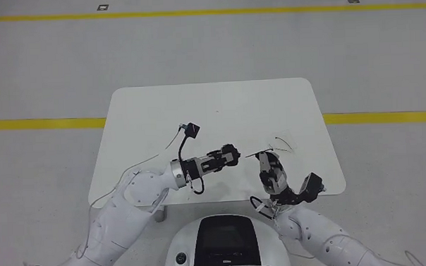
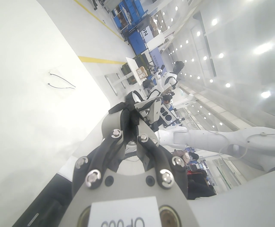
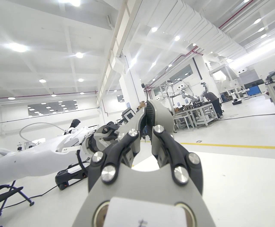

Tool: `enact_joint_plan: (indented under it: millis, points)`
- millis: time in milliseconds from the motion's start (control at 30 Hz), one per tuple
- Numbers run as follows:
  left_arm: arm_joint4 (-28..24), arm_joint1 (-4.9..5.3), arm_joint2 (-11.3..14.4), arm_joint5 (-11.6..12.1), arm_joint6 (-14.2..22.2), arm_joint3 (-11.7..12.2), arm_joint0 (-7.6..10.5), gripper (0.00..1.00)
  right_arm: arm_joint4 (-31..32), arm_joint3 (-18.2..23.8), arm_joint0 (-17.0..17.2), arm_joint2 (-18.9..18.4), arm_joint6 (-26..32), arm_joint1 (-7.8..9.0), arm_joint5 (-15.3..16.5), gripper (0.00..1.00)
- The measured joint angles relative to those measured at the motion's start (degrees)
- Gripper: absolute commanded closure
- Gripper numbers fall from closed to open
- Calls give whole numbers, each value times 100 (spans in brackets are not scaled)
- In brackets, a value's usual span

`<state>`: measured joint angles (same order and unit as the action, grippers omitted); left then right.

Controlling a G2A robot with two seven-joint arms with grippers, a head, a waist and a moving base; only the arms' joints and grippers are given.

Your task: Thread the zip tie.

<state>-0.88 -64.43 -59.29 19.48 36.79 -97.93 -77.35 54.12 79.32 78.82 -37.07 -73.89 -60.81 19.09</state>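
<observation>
A thin black zip tie is pinched between the pads of my right gripper, which is shut on it above the table's near right part; the tie sticks out past the fingertips. From above, this zip tie runs from my right gripper toward my left gripper, a short gap away. My left gripper is shut, its black pads pressed together with nothing visible between them. It points toward the right arm. In the right wrist view, the left gripper sits just beyond the held tie.
Two spare black zip ties lie on the white table beyond the right gripper, toward the right edge; the left wrist view shows these ties too. A small black camera on a cable stands out from the left forearm.
</observation>
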Motion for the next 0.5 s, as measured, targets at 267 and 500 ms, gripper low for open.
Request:
enact_joint_plan:
  millis: [267, 500]
  points:
    - [0, 0, 0, 0, 0, 0, 0, 100, 25, 77, 108, -181, 40, -106, 40, 100]
    - [0, 0, 0, 0, 0, 0, 0, 100, 49, 62, 106, -197, 114, -199, 39, 100]
